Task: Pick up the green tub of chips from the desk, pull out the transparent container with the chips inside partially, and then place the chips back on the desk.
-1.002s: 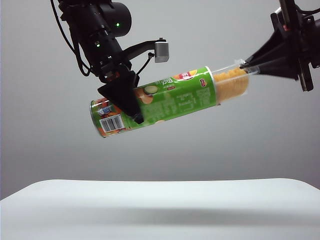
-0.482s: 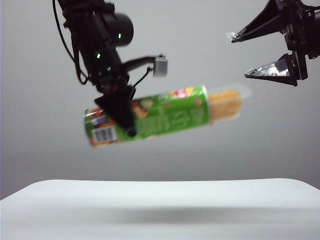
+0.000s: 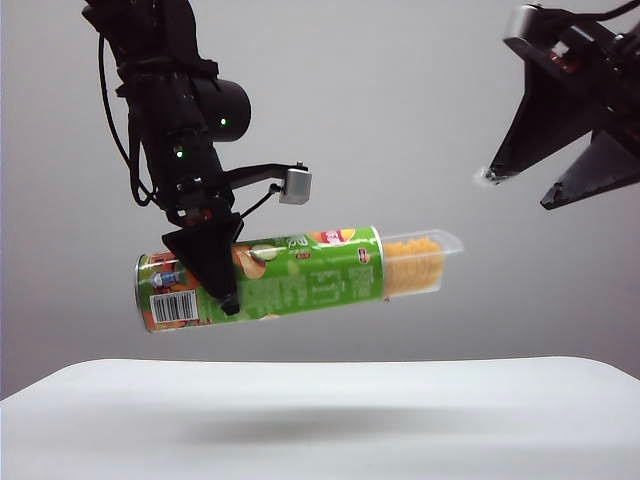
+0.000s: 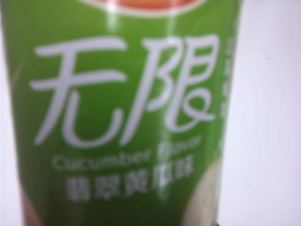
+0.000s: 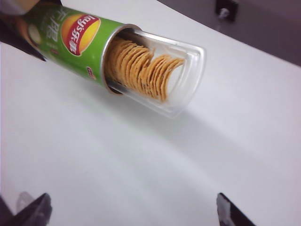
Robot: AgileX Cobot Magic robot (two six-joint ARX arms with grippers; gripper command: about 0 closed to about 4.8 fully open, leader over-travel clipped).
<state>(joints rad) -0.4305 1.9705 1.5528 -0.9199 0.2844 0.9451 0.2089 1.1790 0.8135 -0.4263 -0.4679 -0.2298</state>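
The green tub of chips [image 3: 290,280] hangs nearly level above the desk [image 3: 320,410], its barcode end to the left. My left gripper [image 3: 222,285] is shut on it near that end. In the left wrist view the tub [image 4: 122,117] fills the picture and hides the fingers. From the tub's right end the transparent container [image 3: 440,262] sticks out partway, with the chips [image 3: 408,268] inside. My right gripper [image 3: 520,190] stands open, up and to the right, apart from the container. Its wrist view shows the tub [image 5: 70,37], container [image 5: 186,82], chips [image 5: 141,68] and open gripper [image 5: 134,214] over the desk [image 5: 141,165].
A plain grey wall stands behind the desk. In the right wrist view a dark floor lies past the desk's far edge, with a small dark fitting [image 5: 225,9] on it. The left arm's body [image 3: 180,110] rises above the tub.
My right gripper let go of the container's end, opened wide and drew back down and to the right. The left gripper carried the tub down and to the left, closer to level.
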